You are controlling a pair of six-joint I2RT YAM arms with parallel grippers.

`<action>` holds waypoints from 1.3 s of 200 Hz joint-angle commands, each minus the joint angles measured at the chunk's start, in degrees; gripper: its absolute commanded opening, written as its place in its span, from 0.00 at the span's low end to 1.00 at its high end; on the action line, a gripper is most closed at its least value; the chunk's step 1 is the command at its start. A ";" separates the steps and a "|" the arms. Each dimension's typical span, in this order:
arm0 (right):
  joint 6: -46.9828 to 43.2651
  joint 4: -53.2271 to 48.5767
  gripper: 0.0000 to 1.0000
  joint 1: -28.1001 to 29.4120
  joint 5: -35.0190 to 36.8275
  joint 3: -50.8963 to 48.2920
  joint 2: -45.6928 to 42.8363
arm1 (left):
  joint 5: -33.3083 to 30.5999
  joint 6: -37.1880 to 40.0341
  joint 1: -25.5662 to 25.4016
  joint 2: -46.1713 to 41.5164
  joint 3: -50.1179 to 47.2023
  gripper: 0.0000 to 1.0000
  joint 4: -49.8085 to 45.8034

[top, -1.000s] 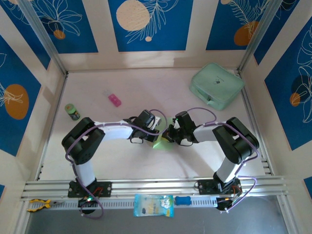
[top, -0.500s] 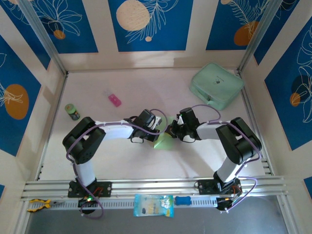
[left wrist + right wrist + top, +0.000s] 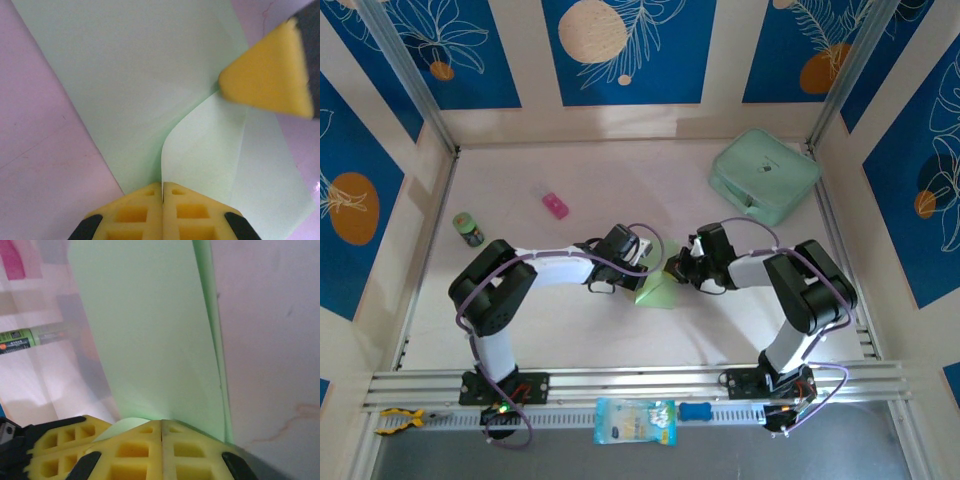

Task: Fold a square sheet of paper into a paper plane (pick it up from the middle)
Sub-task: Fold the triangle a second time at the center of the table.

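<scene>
The square sheet of paper (image 3: 658, 291) is pale green and lies partly folded at the table's middle, as a rough triangle between both arms. No paper plane is in view. My left gripper (image 3: 162, 192) is shut on a flap of the sheet (image 3: 205, 145) that curls up into its yellow fingertips. From the right, my right gripper (image 3: 161, 426) is shut, and its yellow fingertip (image 3: 270, 75) rests against the paper at the root of that flap. In the top view the left gripper (image 3: 648, 264) and right gripper (image 3: 678, 268) nearly touch over the sheet.
A mint-green zip case (image 3: 765, 175) sits at the back right. A pink item (image 3: 555, 205) and a small green bottle (image 3: 469, 229) stand at the left. A snack packet (image 3: 634, 420) and yellow pliers (image 3: 398, 420) lie beyond the front rail.
The right gripper has drawn a little to the right and back, and more of the green sheet shows beneath it. The left arm has stayed put.
</scene>
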 commanded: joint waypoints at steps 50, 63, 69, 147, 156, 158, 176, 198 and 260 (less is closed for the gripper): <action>-0.24 1.00 0.00 -1.10 1.78 -4.12 3.55 | -0.28 1.59 0.56 1.95 -0.13 0.00 -3.91; -0.22 1.31 0.00 -1.44 2.01 -4.56 3.18 | -0.29 1.59 0.56 1.76 -0.23 0.00 -3.91; -0.29 1.32 0.00 -1.63 1.86 -4.58 2.73 | -0.28 1.60 0.49 1.77 -0.20 0.00 -3.99; -1.78 -3.37 0.00 0.52 -3.28 0.59 -3.70 | -0.54 1.67 0.57 1.51 -0.26 0.00 -4.17; -1.23 -3.01 0.00 1.66 -3.16 0.85 -3.30 | -0.48 1.71 0.55 1.51 -0.25 0.00 -4.18; -1.18 -3.05 0.00 1.80 -3.18 0.94 -3.27 | -0.46 1.65 0.56 1.55 -0.19 0.00 -4.13; -0.06 -2.99 0.00 3.78 -1.91 1.45 -2.60 | -0.45 1.67 0.50 1.58 -0.26 0.00 -3.96; 0.85 -2.26 0.00 5.90 -0.76 1.56 -1.18 | -0.37 1.64 0.54 1.59 -0.14 0.00 -3.99; 1.09 -1.62 0.00 6.58 0.02 -1.05 3.13 | -0.09 1.73 0.51 1.44 -0.27 0.00 -3.81</action>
